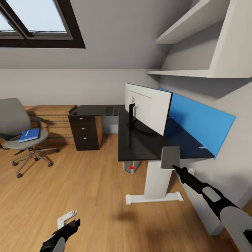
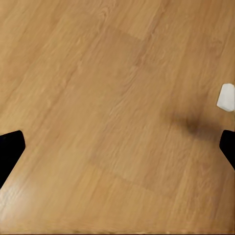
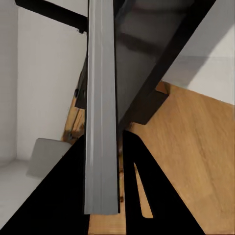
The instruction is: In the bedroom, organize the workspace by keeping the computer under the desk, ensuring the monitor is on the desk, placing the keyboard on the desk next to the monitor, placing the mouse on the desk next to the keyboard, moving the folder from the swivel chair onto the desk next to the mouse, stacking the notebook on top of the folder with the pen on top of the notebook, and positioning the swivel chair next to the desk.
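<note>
Notebook [image 1: 170, 158] held in right gripper [image 1: 174, 167], pinched by edge, tilted over near corner of counter [image 1: 140, 147]. Monitor [image 1: 148, 106] stands on counter. Folder [image 1: 29, 134] lies on swivel chair [image 1: 15, 127], well apart. Left gripper [image 1: 68, 218] wide, holding nothing, low over floor [image 1: 87, 182]. Risk: thin notebook slips from pinch, drops to floor.

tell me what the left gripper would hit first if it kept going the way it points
Most likely the bare wood floor: the left wrist view looks along the jaws at floorboards with nothing between, though the distance is unclear.
</note>
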`<state>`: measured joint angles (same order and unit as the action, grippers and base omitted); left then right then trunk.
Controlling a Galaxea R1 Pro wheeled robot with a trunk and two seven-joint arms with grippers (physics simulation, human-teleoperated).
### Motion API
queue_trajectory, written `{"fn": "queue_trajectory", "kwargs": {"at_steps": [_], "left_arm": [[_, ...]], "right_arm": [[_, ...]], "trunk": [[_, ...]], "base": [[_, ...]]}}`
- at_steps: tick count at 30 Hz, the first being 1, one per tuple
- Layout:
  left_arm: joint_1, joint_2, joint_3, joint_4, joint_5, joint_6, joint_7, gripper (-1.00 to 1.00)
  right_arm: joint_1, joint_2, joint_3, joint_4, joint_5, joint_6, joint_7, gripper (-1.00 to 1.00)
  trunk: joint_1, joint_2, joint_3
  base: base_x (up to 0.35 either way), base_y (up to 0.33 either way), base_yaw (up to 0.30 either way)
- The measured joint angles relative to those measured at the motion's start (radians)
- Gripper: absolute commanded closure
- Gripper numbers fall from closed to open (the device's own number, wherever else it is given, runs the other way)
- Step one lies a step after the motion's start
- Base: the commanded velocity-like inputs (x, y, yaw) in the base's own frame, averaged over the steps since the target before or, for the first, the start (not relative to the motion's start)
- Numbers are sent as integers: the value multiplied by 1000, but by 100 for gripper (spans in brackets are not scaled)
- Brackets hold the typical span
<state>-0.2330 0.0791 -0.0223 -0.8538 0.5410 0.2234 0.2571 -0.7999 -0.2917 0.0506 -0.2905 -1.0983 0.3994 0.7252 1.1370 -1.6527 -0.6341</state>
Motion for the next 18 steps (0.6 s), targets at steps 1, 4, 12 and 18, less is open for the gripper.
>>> {"fn": "queue_trajectory", "kwargs": {"at_steps": [1,4,12,18], "left_arm": [[0,0,0,0,0,0,0,-100],[0,0,0,0,0,0,-1,-100],[0,-12,-12,1,1,3,1,-100],[0,-22,-37,16,-1,1,-1,-100]], "right_arm": [[0,4,-3,0,-2,-1,1,100],[0,21,0,-1,1,-3,5,100],[0,72,41,-2,30,-7,19,100],[0,118,98,-20,65,-55,23,100]], "trunk": [[-4,7,3],[-12,21,9],[-12,21,9],[-12,21,9]], "base": [[-336,0,0],[-235,0,0],[-47,0,151],[-4,6,262]]}}
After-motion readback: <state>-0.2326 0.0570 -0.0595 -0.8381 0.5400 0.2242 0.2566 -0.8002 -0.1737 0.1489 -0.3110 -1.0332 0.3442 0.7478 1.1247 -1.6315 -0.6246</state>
